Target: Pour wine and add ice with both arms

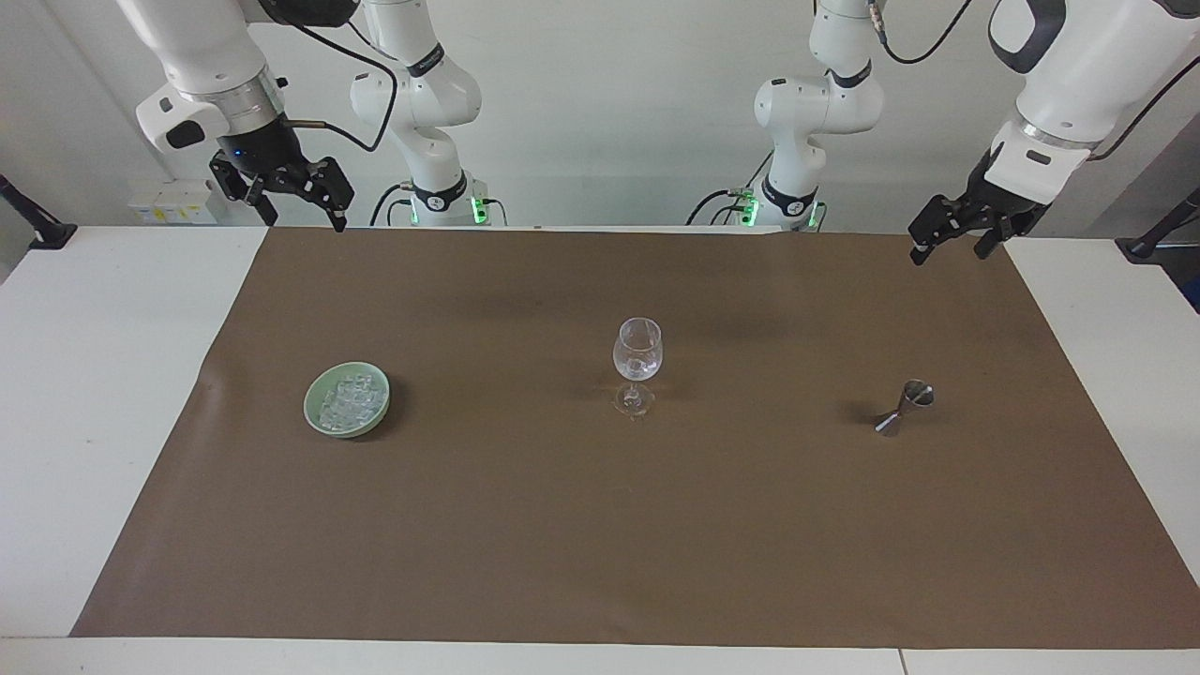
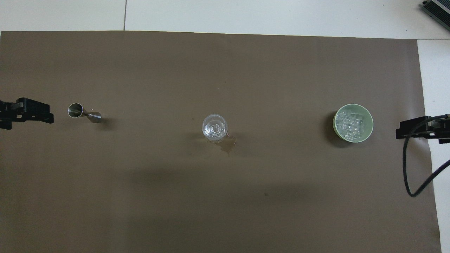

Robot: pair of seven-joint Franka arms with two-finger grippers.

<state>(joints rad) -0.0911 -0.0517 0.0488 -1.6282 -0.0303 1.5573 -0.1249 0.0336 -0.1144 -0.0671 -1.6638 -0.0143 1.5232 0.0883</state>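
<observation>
While both arms hang raised at the robots' end of the counter (image 1: 94, 375), the stock reads as follows:

Item 1, brown mat (image 1: 600, 525): spread flat over most of the counter, carrying every loose thing listed.

Item 2, wine glass (image 1: 637, 361): upright at the middle of the mat, clear, with no ice cubes seen in its bowl from overhead; a small wet stain (image 2: 228, 147) lies on the mat just beside its foot.

Item 3, green bowl (image 1: 347, 400): toward the right arm's end of the mat, well apart from the glass, about as near to the robots as the glass is.

Item 4, ice (image 1: 349, 401): small clear cubes heaped in the green bowl.

Item 5, steel jigger (image 1: 905, 408): toward the left arm's end, standing upright, its open mouth turned up.

Item 6, left claw (image 1: 952, 246): in the air over the left arm's end of the mat, fingers spread, pinching nothing.

Item 7, right claw (image 1: 298, 204): in the air over the right arm's end of the mat, fingers spread, pinching nothing
</observation>
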